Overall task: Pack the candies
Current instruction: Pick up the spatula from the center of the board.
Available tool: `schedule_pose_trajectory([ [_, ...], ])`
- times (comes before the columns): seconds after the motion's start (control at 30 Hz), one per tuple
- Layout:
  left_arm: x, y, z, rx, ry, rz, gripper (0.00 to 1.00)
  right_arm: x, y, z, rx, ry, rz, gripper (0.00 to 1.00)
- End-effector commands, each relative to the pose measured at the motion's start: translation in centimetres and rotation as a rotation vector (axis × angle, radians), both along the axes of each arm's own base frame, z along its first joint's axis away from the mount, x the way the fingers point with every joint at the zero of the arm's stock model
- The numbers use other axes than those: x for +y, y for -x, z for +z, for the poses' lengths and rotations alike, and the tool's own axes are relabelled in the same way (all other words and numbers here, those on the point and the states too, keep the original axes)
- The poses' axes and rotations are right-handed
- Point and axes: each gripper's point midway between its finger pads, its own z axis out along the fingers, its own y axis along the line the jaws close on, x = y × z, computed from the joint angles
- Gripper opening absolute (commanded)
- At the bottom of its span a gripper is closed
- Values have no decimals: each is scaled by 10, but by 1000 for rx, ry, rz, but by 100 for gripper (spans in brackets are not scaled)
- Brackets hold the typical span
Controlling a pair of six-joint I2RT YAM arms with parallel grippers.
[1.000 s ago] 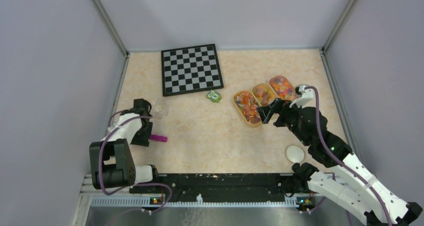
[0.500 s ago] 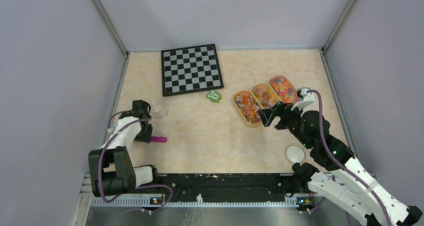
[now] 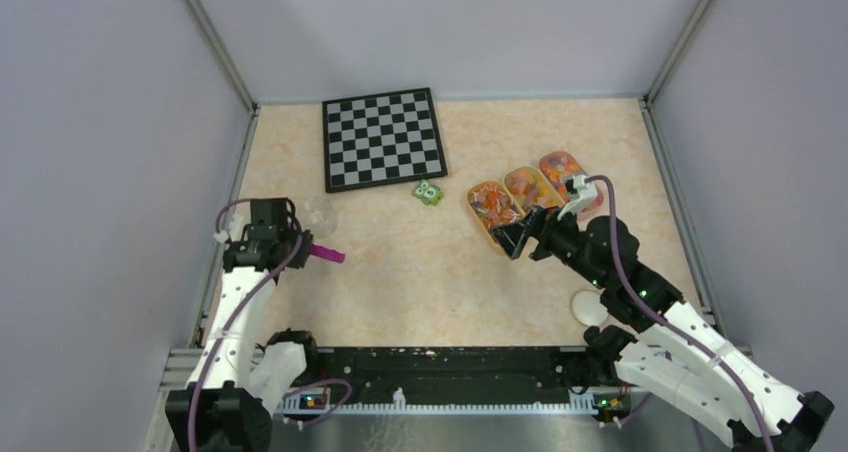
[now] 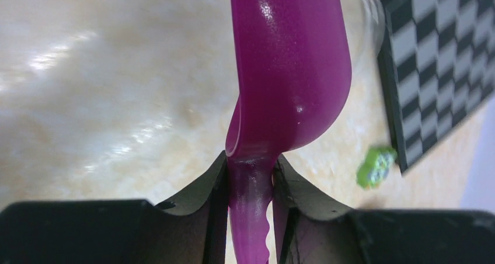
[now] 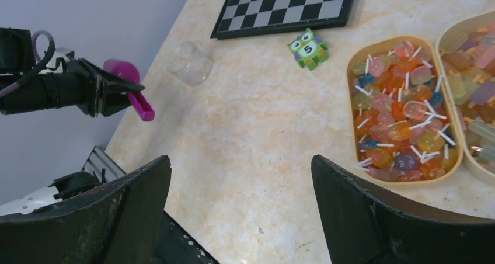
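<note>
left tool (image 4: 250,167) clenched on magenta scoop (image 4: 292,71) handle; right tool (image 3: 512,240) released. candies (image 5: 400,121) sit in trays (image 5: 403,184) right of chessboard (image 3: 383,138). Risk: thin handle pivots in grip, spilling candies mid-carry.

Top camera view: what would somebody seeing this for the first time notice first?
Probably the bright magenta scoop, pinched by its handle in the left gripper at the table's left side. Next come the heaps of multicoloured candies filling three tan trays on the right, with the open right gripper hovering at their near edge. The black-and-white chessboard at the far middle also stands out.
</note>
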Motion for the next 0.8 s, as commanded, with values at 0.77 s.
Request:
schedule_pose_trajectory([
  [0.77,-204,-18,70,-614,331,-942,0,197,19,-28,52,-34,312,66],
])
